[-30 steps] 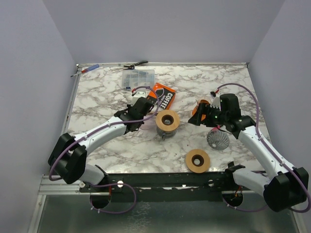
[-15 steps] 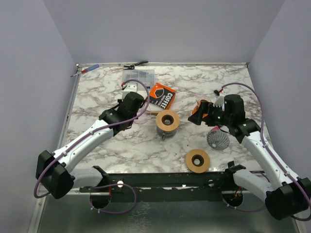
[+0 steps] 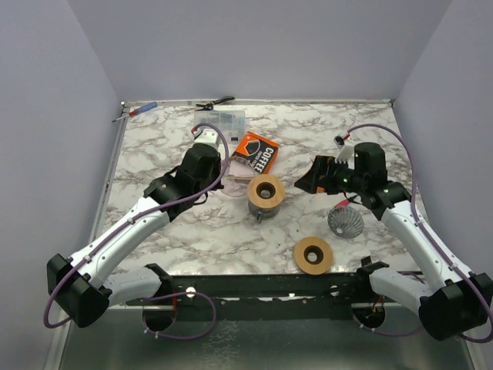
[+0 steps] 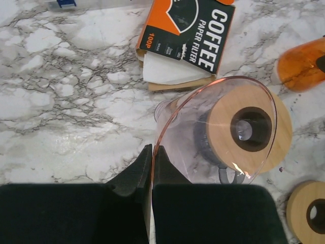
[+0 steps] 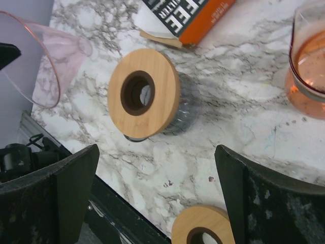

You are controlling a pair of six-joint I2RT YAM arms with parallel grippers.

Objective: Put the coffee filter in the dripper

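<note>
My left gripper (image 3: 222,178) is shut on the rim of a clear pink cone dripper (image 3: 233,183) and holds it tilted above the table, left of a glass server with a wooden collar (image 3: 266,193). In the left wrist view the jaws (image 4: 152,150) pinch the dripper's thin wall (image 4: 185,127). The orange coffee filter box (image 3: 258,152) lies open behind it, and white filters (image 4: 170,71) show at its mouth. My right gripper (image 3: 310,179) is open and empty in the air right of the server (image 5: 143,92). The dripper also shows in the right wrist view (image 5: 45,61).
A loose wooden ring (image 3: 313,254) lies near the front edge. A wire-mesh cone (image 3: 345,222) stands at the right. An orange glass vessel (image 5: 307,76) sits under my right arm. A clear plastic case (image 3: 219,122), pliers (image 3: 216,102) and a screwdriver (image 3: 139,112) lie at the back.
My left arm has drawn back to the left with the dripper in its grip. My right gripper has moved slightly up and left, now covering the orange vessel from above.
</note>
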